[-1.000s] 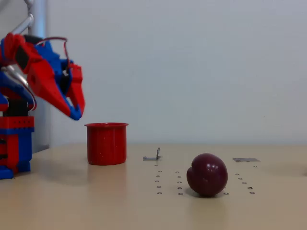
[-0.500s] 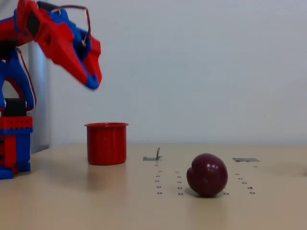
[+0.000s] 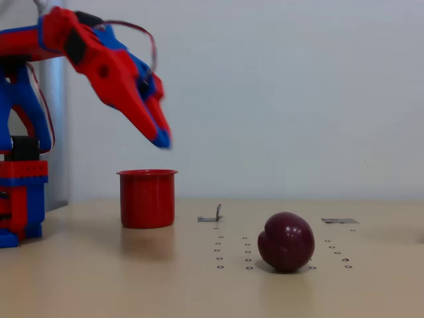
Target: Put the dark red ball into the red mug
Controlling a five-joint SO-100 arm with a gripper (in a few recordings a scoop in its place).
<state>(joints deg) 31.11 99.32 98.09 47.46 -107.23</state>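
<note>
We see the jaws (image 3: 161, 138) in the fixed view hanging in the air at upper left, their tips slanting down and to the right. The tips look blurred and drawn to one narrow point, with nothing between them; whether they are fully together we cannot tell from this side-on angle. They sit above the right part of the red mug's rim, clear of it, with bare wall showing between tip and rim.

Behind the tips, the red-and-blue arm (image 3: 93, 53) climbs up and to the left toward the top corner of the picture, a thin dark red cable (image 3: 136, 30) looping over its top. Its base (image 3: 20, 199) stands on the surface at the left edge.

The red mug (image 3: 147, 198) stands upright on the surface (image 3: 99, 278), mouth up, its long axis vertical, just right of the base.

The dark red ball (image 3: 286, 241) rests on the surface well to the right of the mug and nearer to us. It is nearly round, so we make out no clear long axis; its crease shows on the left side, facing toward the mug.

Between mug and ball, farther back, lies a small metal clip (image 3: 212, 216). A flat grey strip (image 3: 339, 220) lies right of the ball, and rows of small holes (image 3: 232, 255) dot the surface around the ball.
</note>
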